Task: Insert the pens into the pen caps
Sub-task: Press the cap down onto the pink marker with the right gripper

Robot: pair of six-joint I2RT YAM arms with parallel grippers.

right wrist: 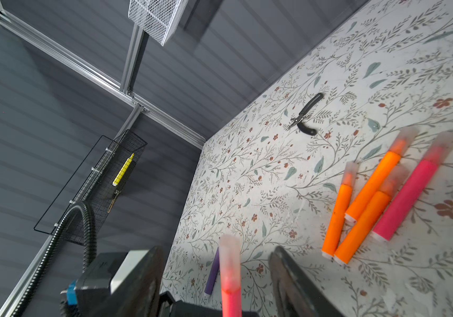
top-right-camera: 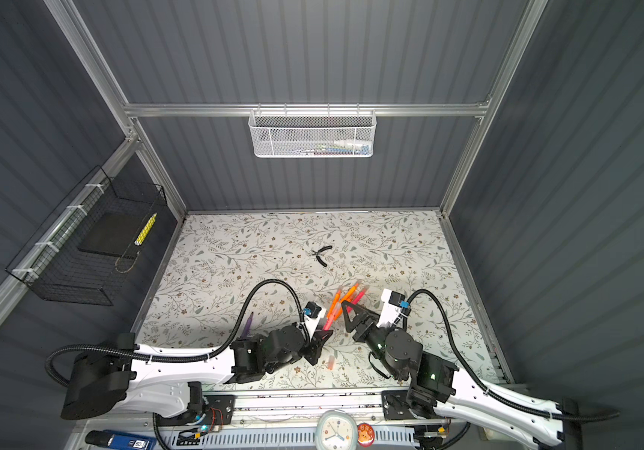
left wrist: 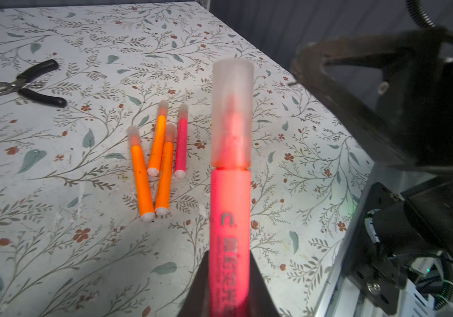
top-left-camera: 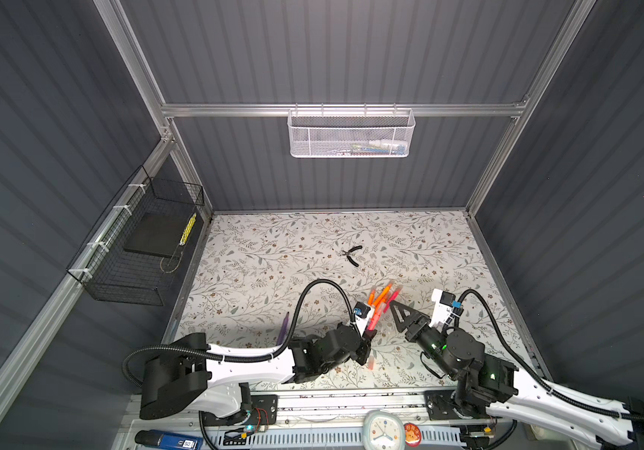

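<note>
Pink-red pen (left wrist: 229,208) wore a frosted, translucent cap (left wrist: 232,109) seated over its tip; barrel bright, dark print along it. Left gripper (top-left-camera: 370,336) was clamped tight on the barrel's lower end, the pen aimed toward 1 o'clock in both top views. Right gripper (right wrist: 217,263) stood parted to the right of the cap, not yet around it. Four capped pens (left wrist: 162,159), three orange and one pink-red, lay bunched on the table (top-left-camera: 273,253) at 1 o'clock of the left gripper. Purple pen (top-left-camera: 283,329) at its 9 o'clock; loose cap (top-left-camera: 371,363) at 6 o'clock.
</note>
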